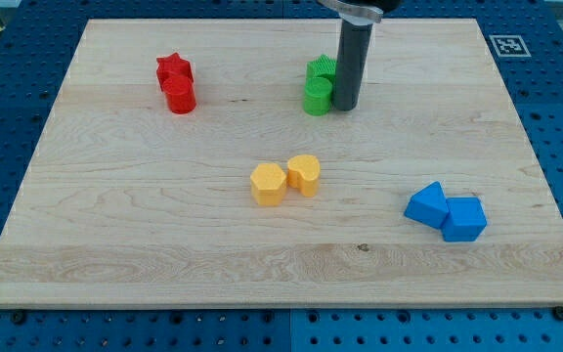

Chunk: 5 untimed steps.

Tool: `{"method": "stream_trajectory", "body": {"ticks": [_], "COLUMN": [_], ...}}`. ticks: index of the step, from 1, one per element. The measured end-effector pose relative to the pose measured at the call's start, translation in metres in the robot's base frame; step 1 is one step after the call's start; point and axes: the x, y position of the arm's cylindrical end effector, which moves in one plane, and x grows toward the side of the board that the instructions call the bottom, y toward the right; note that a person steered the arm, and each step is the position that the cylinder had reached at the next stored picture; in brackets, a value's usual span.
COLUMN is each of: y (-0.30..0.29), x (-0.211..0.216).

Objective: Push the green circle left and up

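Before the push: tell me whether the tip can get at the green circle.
Probably yes: my tip already sits against the green circle's right side, nothing between them.

No legible text, perhaps a fiducial marker, board's top-right corner

Upright rod, my tip down.
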Motion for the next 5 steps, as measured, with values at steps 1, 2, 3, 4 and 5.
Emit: {"method": "stream_trajectory", "body": {"ticks": [1, 2, 3, 4, 5], "y": [-0.009, -0.034, -0.037, -0.046, -0.051], "x": [0.000, 0.000, 0.000, 0.000, -0.003]}}
